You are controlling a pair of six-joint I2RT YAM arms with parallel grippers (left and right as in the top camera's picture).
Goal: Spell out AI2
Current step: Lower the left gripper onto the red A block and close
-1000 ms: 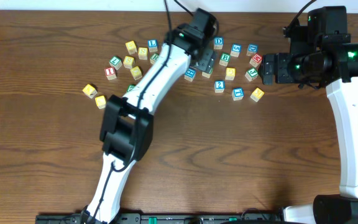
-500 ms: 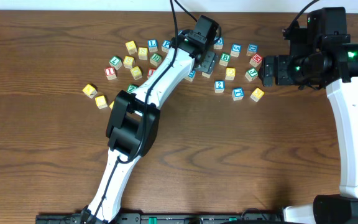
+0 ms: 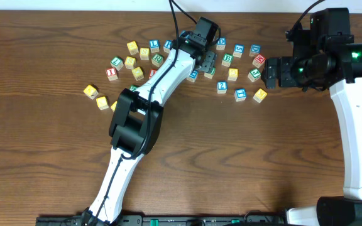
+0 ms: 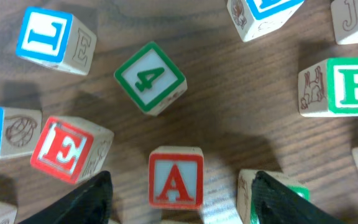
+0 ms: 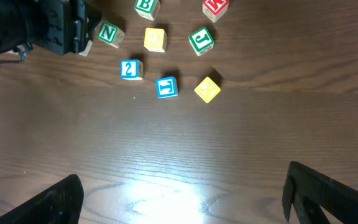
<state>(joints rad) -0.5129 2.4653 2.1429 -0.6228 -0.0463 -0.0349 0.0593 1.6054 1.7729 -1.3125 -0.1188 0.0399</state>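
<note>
Left gripper (image 4: 180,179) hovered over the red A block (image 4: 176,182), jaws wide, holding nothing! The A sat dead between its fingertips, gaps both sides, green 4 block (image 4: 150,78) beyond at twelve o'clock. Right gripper (image 5: 182,186), wide too, sat well off at three o'clock.

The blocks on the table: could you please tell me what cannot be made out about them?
Left wrist view: green-edged block beside the A block, face hidden by a finger.
Left wrist view: P block, cut by the left edge.
Overhead: left arm covers whatever lies beneath it.
Right wrist view: lower yellow block, marking too small.
</note>
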